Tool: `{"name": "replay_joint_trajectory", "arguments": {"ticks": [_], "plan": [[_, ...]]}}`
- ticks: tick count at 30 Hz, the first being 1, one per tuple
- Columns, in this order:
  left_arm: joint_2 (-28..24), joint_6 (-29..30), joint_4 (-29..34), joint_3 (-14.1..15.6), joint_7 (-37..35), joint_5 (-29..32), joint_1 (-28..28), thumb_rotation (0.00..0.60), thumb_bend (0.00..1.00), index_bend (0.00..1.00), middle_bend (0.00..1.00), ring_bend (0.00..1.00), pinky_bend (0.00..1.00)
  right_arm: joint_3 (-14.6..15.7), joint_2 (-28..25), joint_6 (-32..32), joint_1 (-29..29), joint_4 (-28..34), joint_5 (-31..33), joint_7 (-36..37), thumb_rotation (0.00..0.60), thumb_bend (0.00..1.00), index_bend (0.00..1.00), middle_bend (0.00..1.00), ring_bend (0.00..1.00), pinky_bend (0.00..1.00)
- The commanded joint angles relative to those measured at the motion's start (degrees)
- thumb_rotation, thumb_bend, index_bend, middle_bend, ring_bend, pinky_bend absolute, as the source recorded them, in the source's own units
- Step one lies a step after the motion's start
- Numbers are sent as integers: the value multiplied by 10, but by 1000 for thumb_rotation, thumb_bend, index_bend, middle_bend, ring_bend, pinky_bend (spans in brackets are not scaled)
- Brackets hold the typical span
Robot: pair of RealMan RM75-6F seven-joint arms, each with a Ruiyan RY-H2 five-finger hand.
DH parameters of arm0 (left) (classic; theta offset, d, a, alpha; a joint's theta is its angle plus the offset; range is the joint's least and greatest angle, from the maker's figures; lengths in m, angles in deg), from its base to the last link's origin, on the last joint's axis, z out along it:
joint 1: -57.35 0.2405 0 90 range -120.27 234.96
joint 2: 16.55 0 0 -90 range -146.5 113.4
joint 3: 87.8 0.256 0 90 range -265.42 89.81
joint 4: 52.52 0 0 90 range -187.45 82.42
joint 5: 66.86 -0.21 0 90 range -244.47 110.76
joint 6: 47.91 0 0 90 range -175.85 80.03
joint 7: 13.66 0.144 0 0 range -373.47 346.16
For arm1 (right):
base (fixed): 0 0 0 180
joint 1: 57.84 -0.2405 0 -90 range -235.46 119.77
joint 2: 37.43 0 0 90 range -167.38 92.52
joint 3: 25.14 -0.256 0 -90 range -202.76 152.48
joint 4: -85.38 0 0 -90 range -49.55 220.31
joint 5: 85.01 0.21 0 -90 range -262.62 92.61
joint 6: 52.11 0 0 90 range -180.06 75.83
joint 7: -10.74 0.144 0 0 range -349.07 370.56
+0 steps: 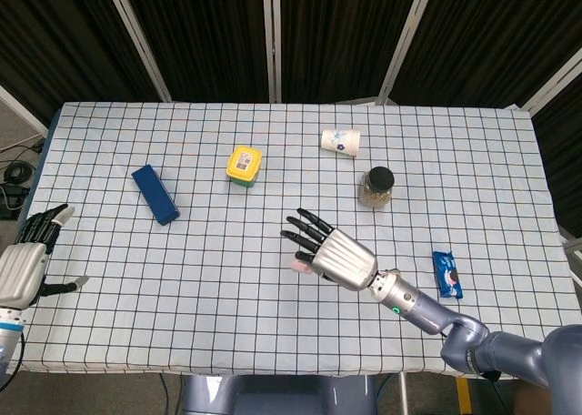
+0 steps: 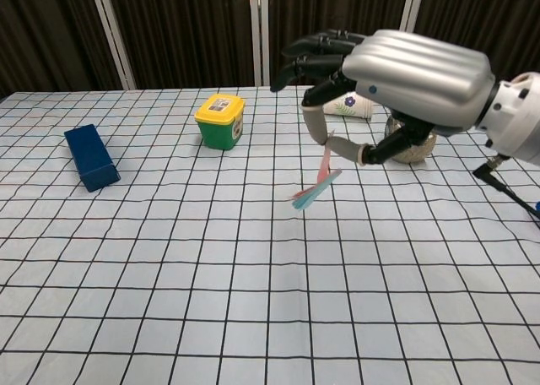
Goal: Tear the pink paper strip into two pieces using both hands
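My right hand (image 2: 396, 73) is raised well above the table and pinches the upper end of the pink paper strip (image 2: 319, 179) between thumb and a finger; its other fingers are spread. The strip hangs down folded, clear of the cloth. In the head view the right hand (image 1: 329, 254) covers most of the strip (image 1: 297, 266), leaving only a small pink end showing at its left. My left hand (image 1: 27, 269) hovers at the table's left edge with its fingers apart, holding nothing. It is far from the strip.
On the checked tablecloth (image 1: 209, 278) lie a blue box (image 1: 155, 195), a yellow-lidded green tub (image 1: 244, 166), a tipped paper cup (image 1: 340, 142), a dark-lidded jar (image 1: 376, 187) and a blue snack packet (image 1: 446, 274).
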Motion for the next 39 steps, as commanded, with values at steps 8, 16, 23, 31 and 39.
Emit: {"name": "replay_joint_trajectory", "arguments": {"ticks": [8,16,23,31,39], "plan": [[75,-128,3,-49,-45,50,-100,600,0,324,0,0,0,-69,-50,-56,-28,107,57,-83,600,429,676,207,0,0],[166,-210,-23,-86,-30,95,-190,600,0,361,0,0,0,-118,-46,-110,-32,178,165,-149,600,435,680,206,0,0],[223,-237,-36,-116,16,147,-247,600,0,401,0,0,0,-135,-46,-126,-32,213,215,-204,600,438,684,212,0,0],[260,-252,-26,-141,63,232,-294,600,0,414,0,0,0,-140,-48,-140,-33,233,247,-230,600,438,686,207,0,0],[272,-248,-16,-156,105,282,-329,600,0,427,0,0,0,-145,-51,-148,-33,249,273,-243,600,438,686,208,0,0]]}}
